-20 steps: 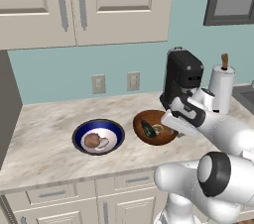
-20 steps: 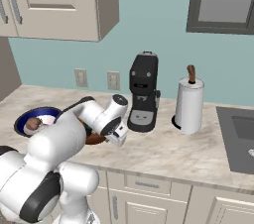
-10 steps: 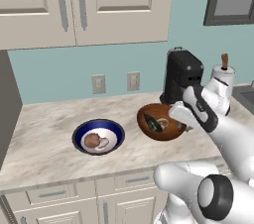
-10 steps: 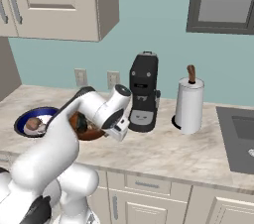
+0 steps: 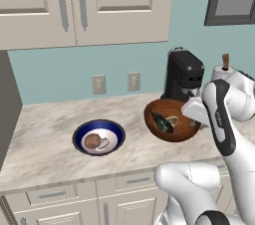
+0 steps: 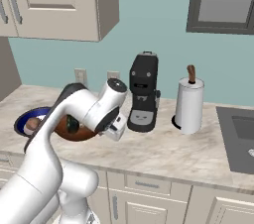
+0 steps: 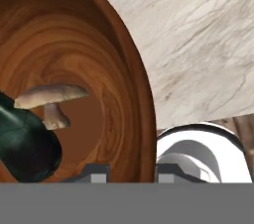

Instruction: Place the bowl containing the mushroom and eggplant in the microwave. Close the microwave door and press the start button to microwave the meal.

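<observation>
We have the end effector [image 7: 130, 171] pinched on the rim of the bowl [image 5: 172, 119], lifted clear of the tabletop [image 5: 55, 139] and tilted. The risk we see — the mushroom [image 7: 51, 100] and eggplant [image 5: 162, 122] sliding out, or the thin rim grip slipping near the coffee machine [image 5: 183, 75].

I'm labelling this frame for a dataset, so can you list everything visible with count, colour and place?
Wooden bowl: one, reddish-brown, tilted and lifted just above the counter, in front of the coffee machine.
Mushroom: one, pale cream, inside the wooden bowl.
Eggplant: one, dark green-black, inside the wooden bowl beside the mushroom.
Blue bowl: one, blue rim, white inside, on the counter left of the wooden bowl, holding brownish lumps.
Coffee machine: one, black, against the wall.
Paper towel roll: one, white on a brown post, right of the coffee machine.
Gripper: one, jaws closed over the wooden bowl's rim.
</observation>
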You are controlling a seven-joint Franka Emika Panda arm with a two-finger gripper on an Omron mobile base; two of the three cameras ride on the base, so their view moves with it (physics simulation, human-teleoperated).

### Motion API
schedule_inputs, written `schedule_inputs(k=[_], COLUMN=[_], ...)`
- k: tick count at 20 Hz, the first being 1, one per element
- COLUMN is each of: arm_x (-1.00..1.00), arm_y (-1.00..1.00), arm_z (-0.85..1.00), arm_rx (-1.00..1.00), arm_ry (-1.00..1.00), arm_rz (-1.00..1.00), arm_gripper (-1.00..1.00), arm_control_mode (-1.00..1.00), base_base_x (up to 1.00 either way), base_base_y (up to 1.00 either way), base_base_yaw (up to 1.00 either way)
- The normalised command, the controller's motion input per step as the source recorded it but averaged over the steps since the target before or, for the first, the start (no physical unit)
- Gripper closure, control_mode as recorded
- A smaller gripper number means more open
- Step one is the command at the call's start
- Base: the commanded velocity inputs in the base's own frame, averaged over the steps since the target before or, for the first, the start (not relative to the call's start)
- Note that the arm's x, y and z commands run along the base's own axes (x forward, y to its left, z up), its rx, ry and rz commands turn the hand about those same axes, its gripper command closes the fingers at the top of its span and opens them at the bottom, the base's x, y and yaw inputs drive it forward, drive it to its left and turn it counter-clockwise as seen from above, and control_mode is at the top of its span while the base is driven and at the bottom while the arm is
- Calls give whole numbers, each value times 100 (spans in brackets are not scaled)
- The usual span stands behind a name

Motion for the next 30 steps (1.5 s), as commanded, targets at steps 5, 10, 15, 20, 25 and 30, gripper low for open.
schedule_inputs(k=[5,10,15,20,25,30], arm_x=[0,-2,-69,-56,42,31], arm_y=[-8,0,-7,1,-5,-10], arm_z=[59,3,0,7,38,4], arm_rx=[0,0,0,0,10,4], arm_ry=[0,0,-16,-18,-7,0], arm_rz=[0,1,19,23,2,0], arm_gripper=[100,100,100,100,100,100], arm_control_mode=[-100,-100,-100,-100,-100,-100], base_base_x=[0,0,0,0,0,0], base_base_y=[0,0,0,0,0,0], base_base_yaw=[0,0,0,0,0,0])
